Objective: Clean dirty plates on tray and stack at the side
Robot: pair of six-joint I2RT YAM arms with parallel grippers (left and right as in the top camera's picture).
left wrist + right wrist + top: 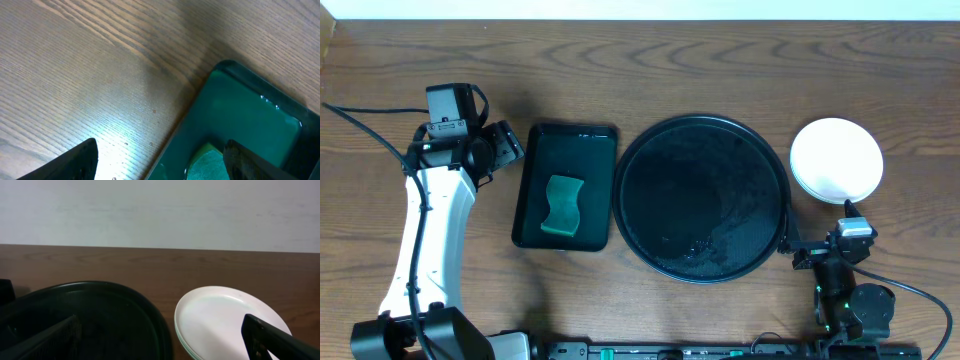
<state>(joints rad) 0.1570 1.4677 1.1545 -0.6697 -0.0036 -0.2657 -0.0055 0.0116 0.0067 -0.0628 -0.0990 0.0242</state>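
Observation:
The plates point(836, 160) sit in a stack on the table to the right of the tray, white one on top, with pale green edges point(186, 339) showing below it. The round black tray point(703, 198) holds no plates and carries only wet streaks; its rim point(150, 311) fills the left of the right wrist view. My right gripper point(818, 216) stands open and empty just in front of the gap between tray and stack point(162, 347). My left gripper point(506, 148) is open and empty over the table by the green tray's left edge point(160, 167).
A dark green rectangular tray point(566, 150) lies left of the black tray, with a green sponge point(561, 205) in it. The sponge point(207, 161) shows beside my left gripper's right finger. Bare wood table surrounds everything; a pale wall lies beyond the far edge.

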